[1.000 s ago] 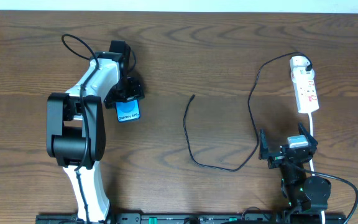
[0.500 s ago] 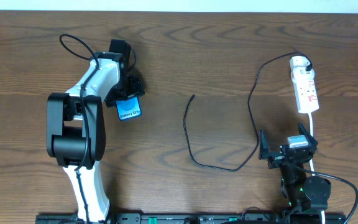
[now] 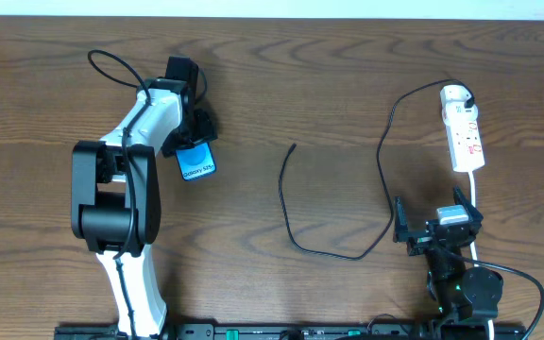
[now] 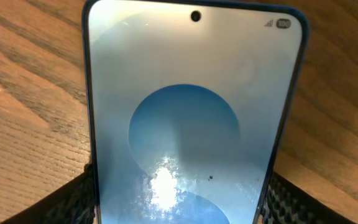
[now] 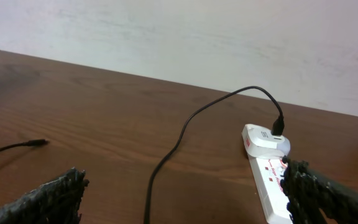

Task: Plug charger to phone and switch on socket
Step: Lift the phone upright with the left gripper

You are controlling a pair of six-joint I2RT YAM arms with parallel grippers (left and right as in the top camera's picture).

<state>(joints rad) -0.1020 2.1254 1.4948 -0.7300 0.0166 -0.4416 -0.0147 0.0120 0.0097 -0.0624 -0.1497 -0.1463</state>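
Observation:
The phone (image 3: pixel 197 162), blue-screened with black edges, sits slightly tilted at the left of the table and fills the left wrist view (image 4: pixel 185 112). My left gripper (image 3: pixel 196 145) is closing on its two long edges, and a black pad (image 4: pixel 67 202) sits beside each side. The charger (image 3: pixel 283 194) is a thin black cable looping across the middle of the table, its free tip (image 3: pixel 294 145) lying bare on the wood. Its other end runs to the white socket (image 3: pixel 465 132) at the far right. My right gripper (image 3: pixel 437 229) stands open and holds nothing, just short of the socket (image 5: pixel 269 177).
The white cord (image 3: pixel 475 189) of the socket runs down past my right gripper. A black cable (image 3: pixel 111 66) loops out behind the left arm. The table's far edge meets a pale wall (image 5: pixel 197 37).
The phone has shifted a little toward the far edge and turned slightly, and the left jaws have narrowed onto it. The right arm, the cable and the socket have stayed put.

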